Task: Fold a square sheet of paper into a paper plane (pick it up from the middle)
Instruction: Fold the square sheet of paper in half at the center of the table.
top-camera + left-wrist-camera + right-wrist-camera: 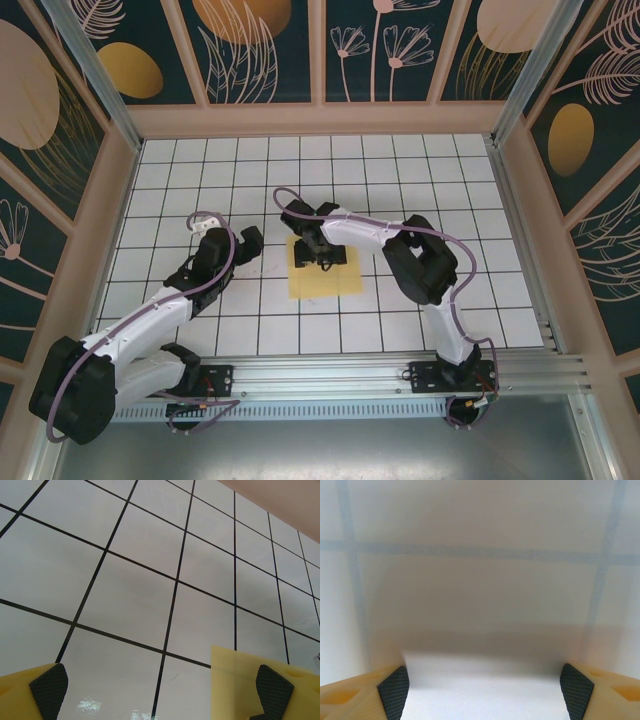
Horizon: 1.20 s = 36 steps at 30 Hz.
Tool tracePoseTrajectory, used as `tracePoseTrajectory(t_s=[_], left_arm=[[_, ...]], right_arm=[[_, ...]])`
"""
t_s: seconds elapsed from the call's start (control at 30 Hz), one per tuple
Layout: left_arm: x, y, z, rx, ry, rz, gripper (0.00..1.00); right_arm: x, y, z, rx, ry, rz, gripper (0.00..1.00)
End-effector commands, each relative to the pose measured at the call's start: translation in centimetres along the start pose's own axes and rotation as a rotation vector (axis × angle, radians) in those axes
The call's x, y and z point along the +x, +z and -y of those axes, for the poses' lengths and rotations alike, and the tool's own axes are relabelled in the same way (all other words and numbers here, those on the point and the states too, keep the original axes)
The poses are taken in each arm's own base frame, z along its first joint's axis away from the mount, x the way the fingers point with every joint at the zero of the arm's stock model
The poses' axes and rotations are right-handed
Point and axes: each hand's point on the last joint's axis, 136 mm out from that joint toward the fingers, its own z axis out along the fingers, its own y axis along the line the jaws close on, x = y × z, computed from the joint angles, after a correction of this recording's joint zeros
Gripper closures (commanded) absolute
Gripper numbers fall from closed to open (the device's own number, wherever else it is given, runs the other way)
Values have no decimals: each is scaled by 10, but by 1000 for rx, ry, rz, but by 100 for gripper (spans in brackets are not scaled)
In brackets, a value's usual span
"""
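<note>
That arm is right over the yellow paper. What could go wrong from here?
1. The sheet of paper lies flat on the table, and the right fingers are spread open low over it; closing could crumple or push it rather than lift it.
2. The left fingers are open beside the sheet, not on it, so nothing pins it and it may slide askew.
</note>
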Motion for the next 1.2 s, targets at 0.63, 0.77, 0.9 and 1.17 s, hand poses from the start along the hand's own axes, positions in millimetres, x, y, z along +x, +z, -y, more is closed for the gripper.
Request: tracePoseTrajectory(t_s=[0.63,0.77,0.9,1.17], left_arm=[[-1,1,-1,-15,12,-11,2],[-1,1,-1,-15,10,-13,1],[-2,0,0,-13,8,-11,1],[-4,-3,0,-14,4,-8,2]], right_arm=[[45,39,14,11,-21,-136,25],[35,29,14,25,-32,-105,30],[12,2,6,10,-40,-32,34],[-25,-67,-19,-232,8,126,55]])
